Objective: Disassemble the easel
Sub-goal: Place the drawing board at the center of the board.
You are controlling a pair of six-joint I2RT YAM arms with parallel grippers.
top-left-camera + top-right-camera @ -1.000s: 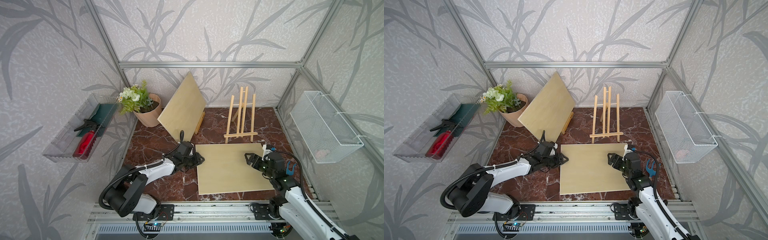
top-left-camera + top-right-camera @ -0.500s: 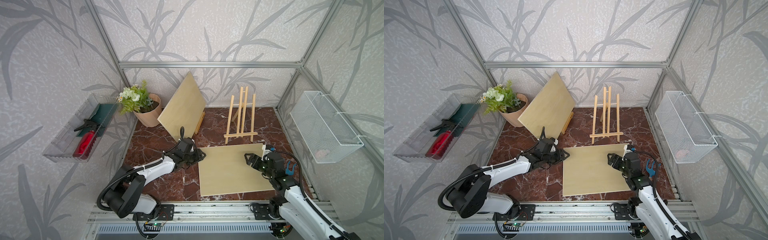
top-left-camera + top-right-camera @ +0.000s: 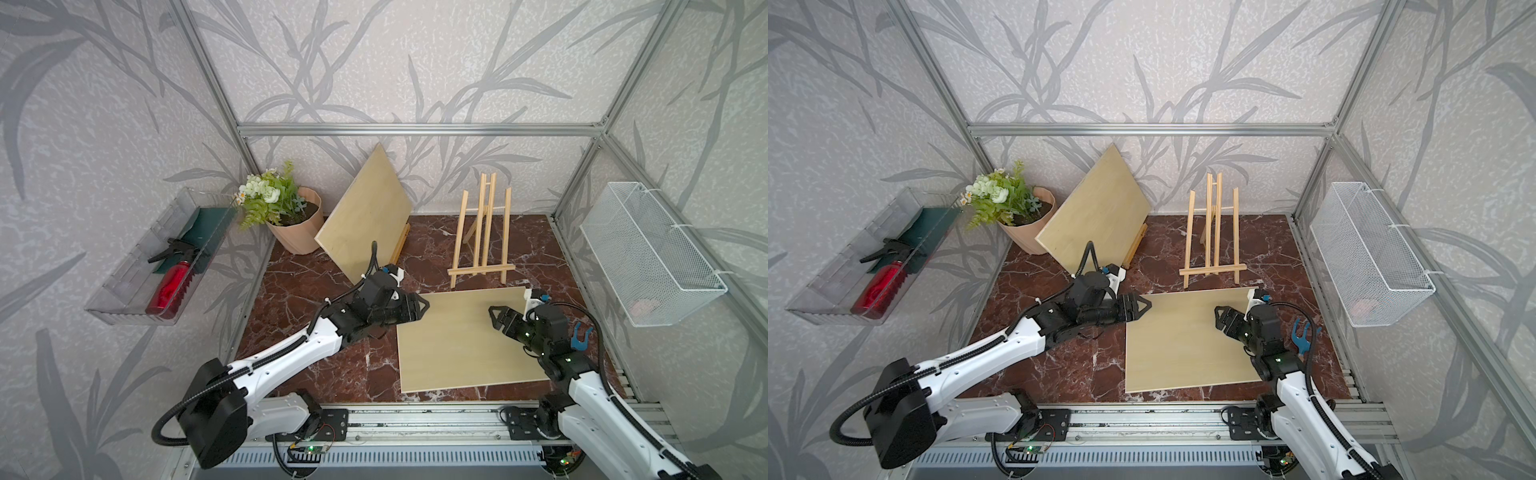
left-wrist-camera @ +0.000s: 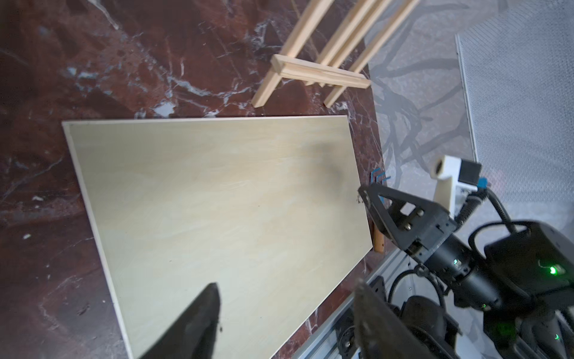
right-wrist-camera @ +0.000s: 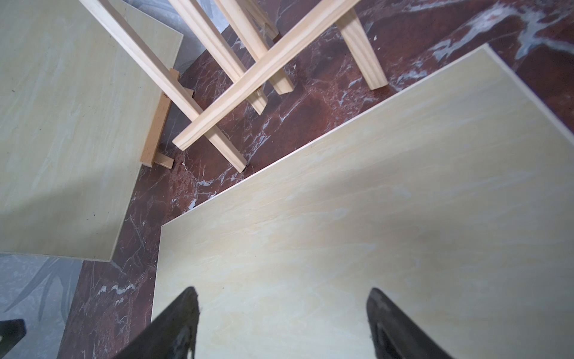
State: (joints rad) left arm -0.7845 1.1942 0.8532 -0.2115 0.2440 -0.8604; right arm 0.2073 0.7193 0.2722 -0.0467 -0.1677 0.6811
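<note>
Since a sec ago my left claw (image 3: 422,309) has let go of the flat board (image 3: 465,340). It was pinched on the board's back-left corner. Now the jaws stand wide w/ nothing between them, just over that corner. The board slid a touch toward the table's (image 3: 357,374) right edge and lies flat on the front-right part. My right claw (image 3: 494,318) is also wide open & empty, over the board's right side, same as before.

The easel (image 3: 480,269) stands upright near the back edge, right of centre, w/ nothing on its ledge. Its front feet are just beside the board's back edge; can't tell if they touch.

Step in hand, I reckon: get clear of the board and go for the easel. To do it well:
- Lift the left claw up first, not sideways, so a finger doesn't catch the corner & drag the board into the feet.
- Come in over the board, one claw steadying a front leg or the ledge, the other on the rear strut.
- The frame looks light & tippy, so close gently w/ no shoving.
- Mind the 2nd board (image 3: 365,220) propped at back left, near the easel. Keep my left arm off it.
</note>
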